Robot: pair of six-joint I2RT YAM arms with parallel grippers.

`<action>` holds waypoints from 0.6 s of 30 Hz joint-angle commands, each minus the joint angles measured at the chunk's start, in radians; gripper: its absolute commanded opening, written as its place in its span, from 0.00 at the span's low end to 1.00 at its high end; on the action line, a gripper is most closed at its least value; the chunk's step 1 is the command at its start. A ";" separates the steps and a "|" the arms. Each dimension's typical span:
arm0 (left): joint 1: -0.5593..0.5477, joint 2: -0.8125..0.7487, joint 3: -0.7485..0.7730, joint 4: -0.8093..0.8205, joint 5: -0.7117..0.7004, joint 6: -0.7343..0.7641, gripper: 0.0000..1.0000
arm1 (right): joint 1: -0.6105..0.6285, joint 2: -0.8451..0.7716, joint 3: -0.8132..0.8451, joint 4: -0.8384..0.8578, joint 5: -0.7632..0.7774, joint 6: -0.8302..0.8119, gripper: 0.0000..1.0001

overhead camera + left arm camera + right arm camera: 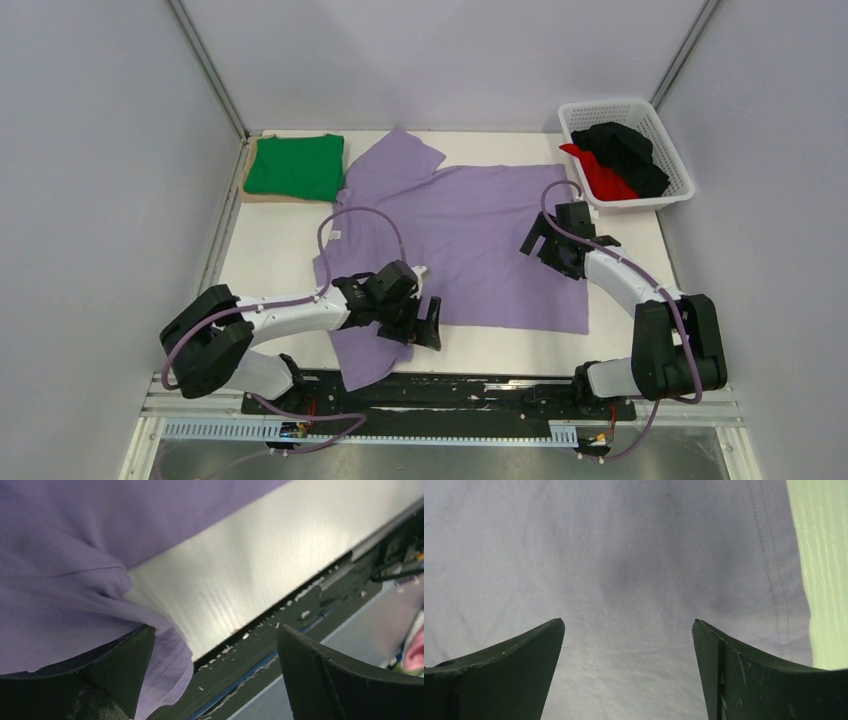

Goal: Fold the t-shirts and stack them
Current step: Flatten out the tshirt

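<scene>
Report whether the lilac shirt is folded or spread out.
Spread out, not folded: the lilac shirt lies open across the table, body flat and both sleeves extended.

Lilac shirt (470, 240), green shirt (295, 165), black shirt (628, 150), red shirt (606, 180) — white basket (612, 106)

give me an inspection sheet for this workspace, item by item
surface: white table, bare around the cloth; tan board at far left corner
job's things: lilac collared shirt spread flat mid-table; green shirt folded on the tan board; black shirt and red shirt bundled in the white lattice basket
clutter: white flecks on the black rail at the near edge
grippers: left gripper open at the lilac shirt's near-left edge, cloth draped on one finger; right gripper open over its right side
cables: purple cables loop off both arms, the left one above the shirt
surroundings: plain pale walls, metal corner posts
</scene>
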 commanded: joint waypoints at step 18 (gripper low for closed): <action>0.197 -0.182 0.093 -0.385 -0.201 0.059 1.00 | -0.022 -0.038 0.002 0.018 0.055 -0.012 1.00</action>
